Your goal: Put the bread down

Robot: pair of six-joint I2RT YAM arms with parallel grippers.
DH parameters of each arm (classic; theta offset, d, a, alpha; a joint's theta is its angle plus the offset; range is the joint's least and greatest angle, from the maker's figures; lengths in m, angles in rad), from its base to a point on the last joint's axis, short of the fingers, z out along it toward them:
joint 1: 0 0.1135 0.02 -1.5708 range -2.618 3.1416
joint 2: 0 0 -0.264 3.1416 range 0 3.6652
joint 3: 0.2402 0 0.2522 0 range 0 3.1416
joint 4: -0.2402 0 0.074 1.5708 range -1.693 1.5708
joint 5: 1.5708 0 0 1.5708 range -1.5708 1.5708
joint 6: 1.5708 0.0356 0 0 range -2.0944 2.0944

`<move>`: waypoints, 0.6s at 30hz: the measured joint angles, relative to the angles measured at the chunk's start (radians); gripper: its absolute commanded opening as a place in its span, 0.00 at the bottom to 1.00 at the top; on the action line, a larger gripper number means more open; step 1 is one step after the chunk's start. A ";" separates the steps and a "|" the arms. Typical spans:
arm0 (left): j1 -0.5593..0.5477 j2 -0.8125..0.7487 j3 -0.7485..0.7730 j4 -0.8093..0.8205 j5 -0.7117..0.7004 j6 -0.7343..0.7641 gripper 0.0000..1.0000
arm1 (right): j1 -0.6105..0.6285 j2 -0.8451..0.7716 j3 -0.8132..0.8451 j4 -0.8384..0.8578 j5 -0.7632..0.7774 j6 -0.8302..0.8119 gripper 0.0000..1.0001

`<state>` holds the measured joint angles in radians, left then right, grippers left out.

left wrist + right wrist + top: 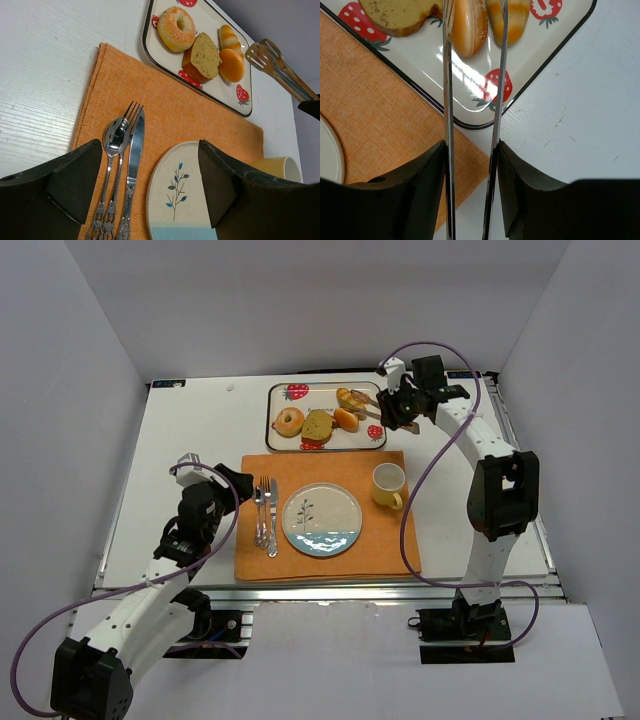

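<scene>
Clamps the tongs (448,75) in the right gripper (470,155) by the small rolls (470,25) on the tray (555,52) and holds the left gripper (150,172) wide open over the cutlery (122,150) beside the plate (175,190).

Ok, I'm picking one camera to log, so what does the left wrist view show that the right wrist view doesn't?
Only left wrist: donut, cutlery, mug. Only right wrist: right gripper shut on the tongs. Both: tray, bread slice, bun, placemat, plate, plus parts of the tongs.
</scene>
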<state>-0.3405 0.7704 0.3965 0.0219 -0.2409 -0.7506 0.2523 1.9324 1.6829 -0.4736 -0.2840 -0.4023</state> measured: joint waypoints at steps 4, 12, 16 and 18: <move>0.000 -0.003 0.000 0.000 0.000 0.000 0.87 | 0.003 0.000 -0.009 -0.002 -0.003 -0.002 0.49; 0.000 -0.008 0.000 0.000 0.000 0.000 0.87 | 0.005 0.006 -0.011 -0.003 0.001 -0.018 0.50; 0.000 -0.008 0.000 0.000 0.000 0.000 0.87 | 0.005 0.015 -0.011 -0.004 0.002 -0.028 0.50; 0.000 -0.008 0.000 0.000 0.000 0.000 0.87 | 0.005 0.024 -0.011 -0.009 0.002 -0.031 0.50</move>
<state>-0.3405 0.7620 0.3965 0.0216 -0.2413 -0.7509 0.2577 1.9564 1.6718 -0.4828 -0.2817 -0.4328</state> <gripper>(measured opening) 0.865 0.501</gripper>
